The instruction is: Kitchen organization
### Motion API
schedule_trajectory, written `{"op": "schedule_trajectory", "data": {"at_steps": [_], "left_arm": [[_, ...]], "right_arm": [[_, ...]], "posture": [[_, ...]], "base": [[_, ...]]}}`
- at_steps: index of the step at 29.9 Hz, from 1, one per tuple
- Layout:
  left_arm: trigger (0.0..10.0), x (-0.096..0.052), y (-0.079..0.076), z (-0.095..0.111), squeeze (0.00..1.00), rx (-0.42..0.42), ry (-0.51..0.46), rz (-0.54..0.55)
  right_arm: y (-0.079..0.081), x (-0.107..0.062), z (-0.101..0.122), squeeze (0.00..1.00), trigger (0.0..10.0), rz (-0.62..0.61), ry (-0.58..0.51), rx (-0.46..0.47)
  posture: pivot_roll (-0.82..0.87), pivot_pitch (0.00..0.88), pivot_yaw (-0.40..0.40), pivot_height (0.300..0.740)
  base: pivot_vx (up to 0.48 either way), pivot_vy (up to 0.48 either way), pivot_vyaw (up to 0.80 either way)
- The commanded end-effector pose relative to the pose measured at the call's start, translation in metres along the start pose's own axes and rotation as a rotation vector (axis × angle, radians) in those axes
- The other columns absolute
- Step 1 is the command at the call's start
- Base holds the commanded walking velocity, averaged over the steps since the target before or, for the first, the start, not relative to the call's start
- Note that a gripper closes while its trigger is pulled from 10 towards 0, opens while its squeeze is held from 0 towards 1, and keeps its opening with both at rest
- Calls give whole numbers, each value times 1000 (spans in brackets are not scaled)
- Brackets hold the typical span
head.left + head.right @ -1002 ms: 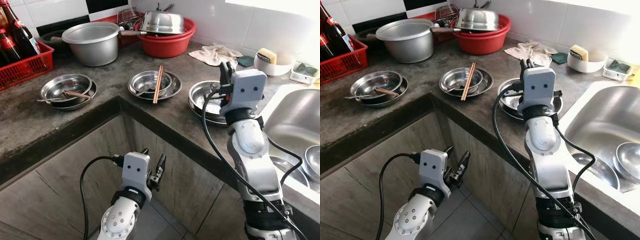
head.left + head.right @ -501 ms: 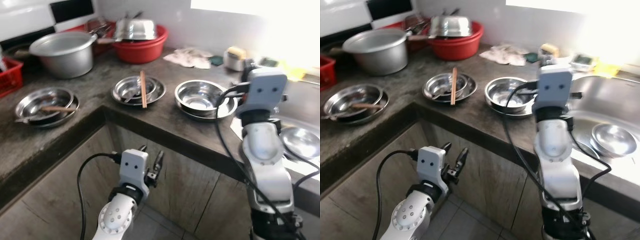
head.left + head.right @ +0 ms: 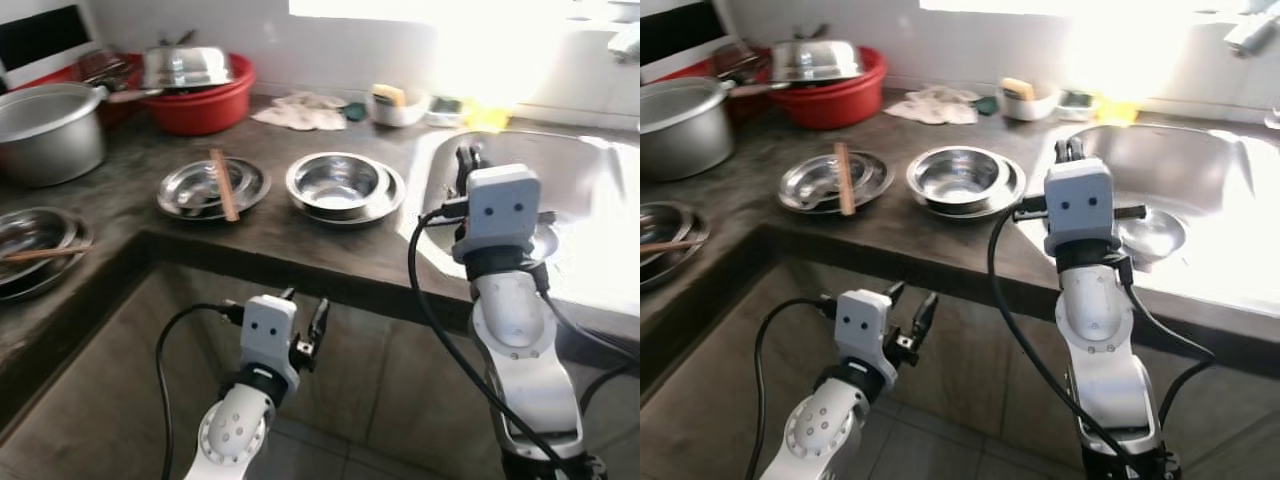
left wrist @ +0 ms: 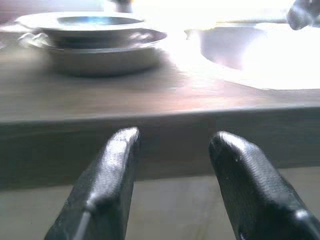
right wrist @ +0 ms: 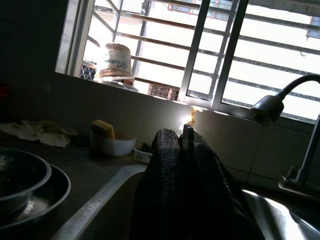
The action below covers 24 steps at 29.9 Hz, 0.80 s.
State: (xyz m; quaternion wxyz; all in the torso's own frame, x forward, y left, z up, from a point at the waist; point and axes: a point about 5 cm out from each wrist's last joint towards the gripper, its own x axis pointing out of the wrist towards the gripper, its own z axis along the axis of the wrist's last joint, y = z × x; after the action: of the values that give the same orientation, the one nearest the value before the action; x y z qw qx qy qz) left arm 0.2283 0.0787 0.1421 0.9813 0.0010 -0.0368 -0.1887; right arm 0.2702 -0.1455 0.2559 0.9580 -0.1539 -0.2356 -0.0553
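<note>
A steel bowl on a plate (image 3: 338,185) stands on the dark counter beside the sink (image 3: 590,170). Left of it lies a plate with a bowl, a spoon and brown chopsticks (image 3: 212,185). A third plate set with chopsticks (image 3: 30,250) is at the far left. A steel bowl (image 3: 1150,232) lies in the sink. My right gripper (image 3: 466,160) is raised over the sink's left rim, shut and holding nothing; its fingers (image 5: 170,150) are pressed together. My left gripper (image 3: 305,308) hangs open below the counter edge, facing the cabinet front (image 4: 173,137).
At the back stand a red basin with a steel pan (image 3: 200,85), a big grey pot (image 3: 45,130), a crumpled cloth (image 3: 300,110) and a white dish with a sponge (image 3: 398,103). A tap (image 5: 280,100) rises behind the sink under a barred window.
The whole view has swung right toward the sink. My right gripper has gone from above the stacked bowl to above the sink's left rim, still shut. The left arm stays low.
</note>
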Motion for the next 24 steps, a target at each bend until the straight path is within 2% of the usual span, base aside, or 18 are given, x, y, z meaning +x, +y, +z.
{"op": "schedule_trajectory", "data": {"at_steps": [1,8,12,13,24], "left_arm": [[10000,-1,-1,1,0,18,-7,-13],[10000,-2,-3,1,0,26,-5,-22],[10000,-1,-3,1,0,27,-3,-26],[10000,-2,-3,1,0,23,-4,-25],[10000,-2,-2,0,0,11,-1,-10]], "right_arm": [[1,0,4,0,0,9,-13,8],[1,4,3,0,0,19,-17,-7],[3,8,5,0,196,43,-13,-1],[3,9,4,0,10000,55,-10,-1],[6,21,5,0,10000,98,-8,38]], "posture": [[57,77,22,740],[57,81,23,740],[58,81,23,740],[61,81,20,740],[65,83,17,740]], "base": [[0,0,-781],[269,-292,-779],[360,-313,0],[394,-270,0],[440,-47,0]]}}
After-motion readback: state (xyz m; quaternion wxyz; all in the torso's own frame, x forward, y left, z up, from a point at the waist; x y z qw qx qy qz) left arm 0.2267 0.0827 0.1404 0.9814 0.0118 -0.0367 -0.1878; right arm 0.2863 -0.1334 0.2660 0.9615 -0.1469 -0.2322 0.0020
